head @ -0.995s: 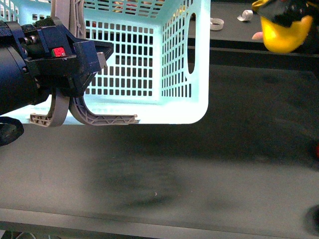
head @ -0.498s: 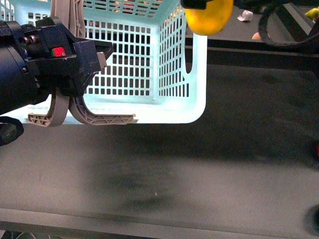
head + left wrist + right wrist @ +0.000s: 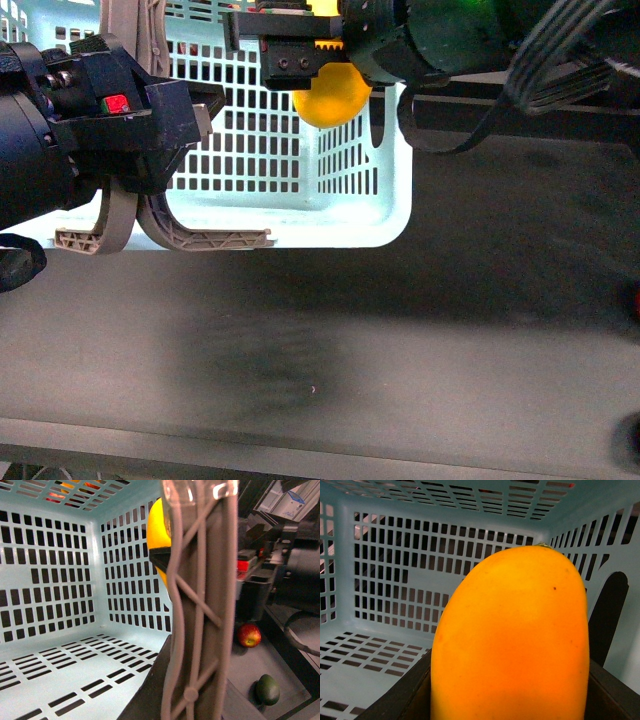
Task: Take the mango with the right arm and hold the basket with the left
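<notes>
— Where do we have the mango (image 3: 332, 95)?
— Our right tool (image 3: 305, 60) is pinching it, with a black jaw on either side. In the right wrist view the fruit stands inside the pale blue basket (image 3: 395, 215), held up off the slotted floor and toward the right wall.
— And our left tool (image 3: 140, 215)?
— It is pressed together on the basket's wall at the left. One grey finger (image 3: 200, 605) fills the middle of the left wrist view, with the basket's inside on one side of it.
— What else do we see?
— On the dark desk (image 3: 420, 350) outside the basket lie a red apple (image 3: 249, 635) and a dark green fruit (image 3: 267, 689).
</notes>
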